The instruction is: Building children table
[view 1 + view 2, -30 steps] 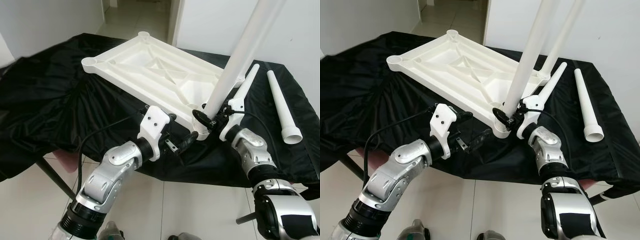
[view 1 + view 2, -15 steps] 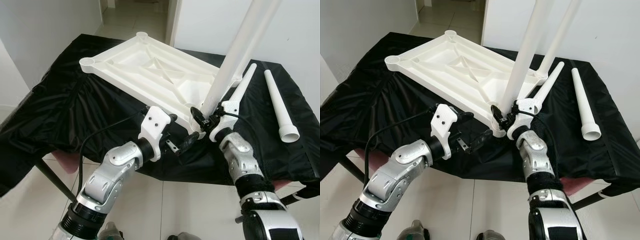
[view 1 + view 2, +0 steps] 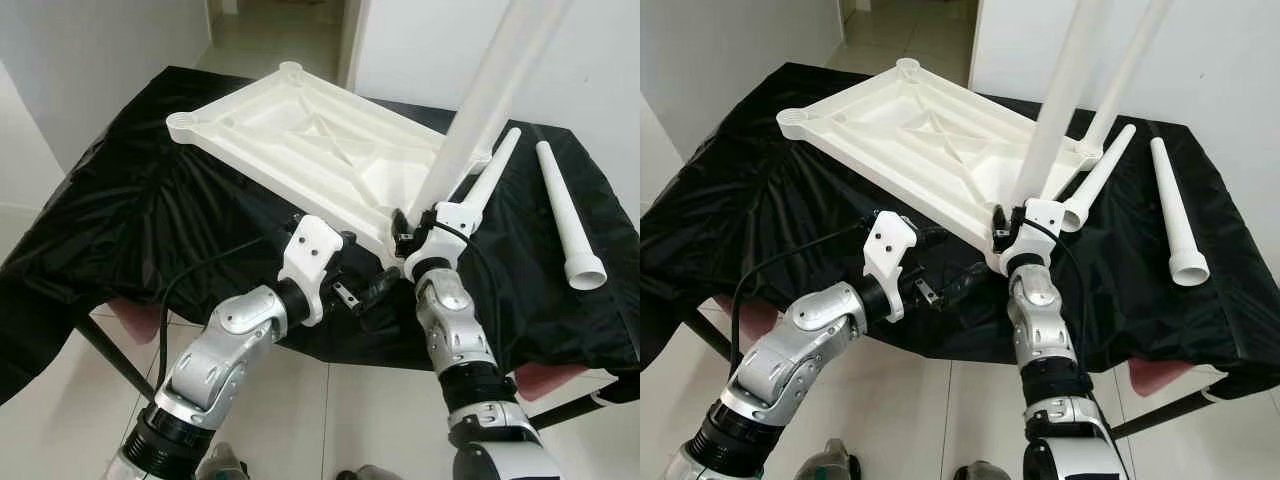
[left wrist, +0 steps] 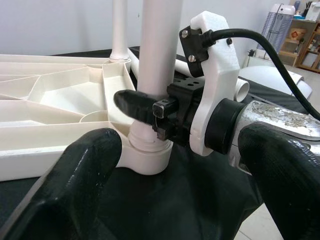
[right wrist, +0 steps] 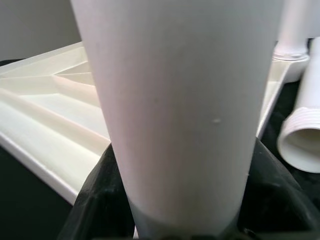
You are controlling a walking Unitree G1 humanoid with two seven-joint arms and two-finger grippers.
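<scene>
Black fingers of my right gripper (image 3: pixel 1008 232) are clamped on the upright white leg (image 3: pixel 1055 105) just above its corner socket in the upturned white tabletop (image 3: pixel 910 135), while my left gripper (image 3: pixel 958 283) hovers spread apart just short of that corner. Outward from there, black cloth (image 3: pixel 750 190) drapes the work table, two loose legs (image 3: pixel 1175 205) lie on it to the right, and pale floor tiles (image 3: pixel 940 420) and a doorway sit beyond. Since a second ago my right forearm has swung leftward under the leg — grip unchanged — and the left arm has barely moved.

Right claw (image 3: pixel 1002 232) swung leftward around the leg (image 3: pixel 1055 110).
</scene>
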